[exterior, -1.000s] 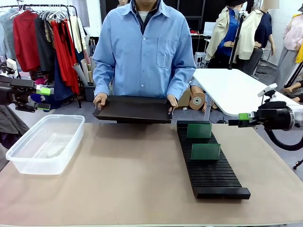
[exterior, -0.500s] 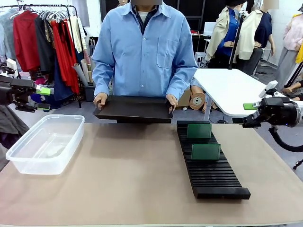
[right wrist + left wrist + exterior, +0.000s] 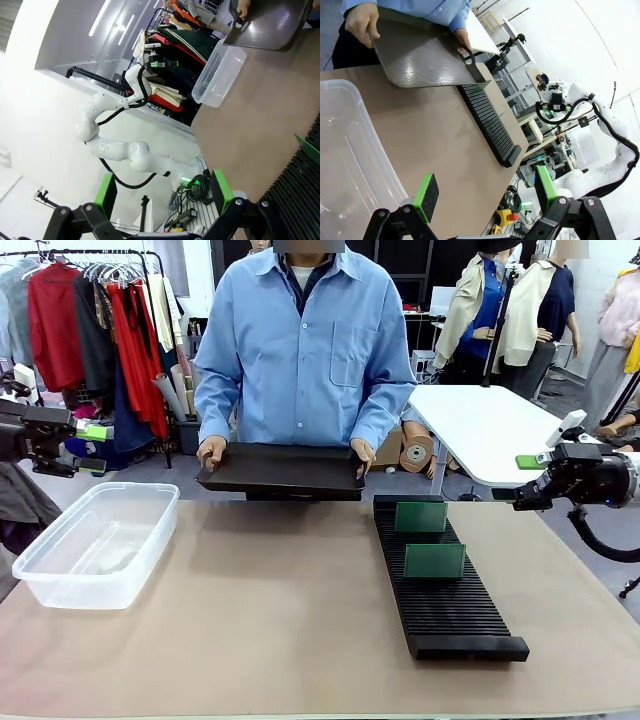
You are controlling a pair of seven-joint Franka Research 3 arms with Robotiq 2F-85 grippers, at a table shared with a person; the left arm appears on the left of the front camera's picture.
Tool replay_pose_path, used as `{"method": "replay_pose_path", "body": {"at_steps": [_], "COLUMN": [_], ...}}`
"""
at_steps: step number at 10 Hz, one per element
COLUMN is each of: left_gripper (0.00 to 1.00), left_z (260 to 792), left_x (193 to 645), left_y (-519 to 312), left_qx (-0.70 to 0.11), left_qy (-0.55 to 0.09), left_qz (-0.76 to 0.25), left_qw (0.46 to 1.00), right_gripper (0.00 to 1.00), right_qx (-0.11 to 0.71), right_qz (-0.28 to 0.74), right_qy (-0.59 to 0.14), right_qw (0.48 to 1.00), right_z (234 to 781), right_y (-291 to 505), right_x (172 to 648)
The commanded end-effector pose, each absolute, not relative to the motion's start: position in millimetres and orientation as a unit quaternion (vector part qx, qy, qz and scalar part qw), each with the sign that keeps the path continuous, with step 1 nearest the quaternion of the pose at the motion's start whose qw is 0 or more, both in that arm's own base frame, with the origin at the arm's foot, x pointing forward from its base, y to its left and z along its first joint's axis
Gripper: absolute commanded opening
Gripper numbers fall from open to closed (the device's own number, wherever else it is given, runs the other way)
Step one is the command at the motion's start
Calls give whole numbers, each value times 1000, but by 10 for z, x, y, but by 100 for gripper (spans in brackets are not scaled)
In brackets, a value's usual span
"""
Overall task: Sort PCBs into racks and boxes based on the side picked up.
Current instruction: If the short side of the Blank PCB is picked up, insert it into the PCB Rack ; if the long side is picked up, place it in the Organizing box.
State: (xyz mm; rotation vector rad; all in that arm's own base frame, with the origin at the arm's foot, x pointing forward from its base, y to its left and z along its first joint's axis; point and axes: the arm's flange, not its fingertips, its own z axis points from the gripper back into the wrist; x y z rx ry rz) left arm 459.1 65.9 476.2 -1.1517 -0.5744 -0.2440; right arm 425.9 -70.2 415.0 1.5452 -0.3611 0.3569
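Note:
Two green PCBs [image 3: 420,516] [image 3: 434,560] stand upright in slots at the far half of the long black ribbed rack [image 3: 445,610] on the right of the table; one PCB's edge [image 3: 307,146] shows above the rack [image 3: 300,187]. The clear plastic box [image 3: 40,575] sits at the left, with bare walls [image 3: 350,165]. My left gripper [image 3: 95,448] hovers open beyond the table's left edge, above the box, fingers [image 3: 426,190] apart with nothing between. My right gripper [image 3: 518,480] hangs open off the table's right side, beside the rack's far end, pads [image 3: 221,190] wide apart.
A person at the far side holds a smooth flat black tray [image 3: 280,468] with both hands just above the table's far edge, between box and rack. The tan tabletop [image 3: 270,610] lies between them. A white table [image 3: 480,430] stands behind my right arm.
My right gripper has drawn back to the right, risen a little and tilted. The left arm, the person's tray and both PCBs have stayed put.

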Motion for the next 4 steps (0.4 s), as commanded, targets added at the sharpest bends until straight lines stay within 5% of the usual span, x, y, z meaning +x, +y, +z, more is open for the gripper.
{"method": "replay_pose_path", "body": {"at_steps": [1,4], "left_gripper": [100,100], "left_z": [4772,4772], "left_x": [4587,4587], "left_y": [659,659], "left_qx": [-537,-537], "left_qy": [-267,-267], "left_qz": [-114,-114], "left_qw": [792,792], "right_gripper": [100,100], "right_qx": [684,684], "right_qz": [166,166], "right_qy": [-172,-172], "right_qw": [689,689], "right_z": [4151,4151], "right_y": [-702,-702], "right_x": [4268,4268]}}
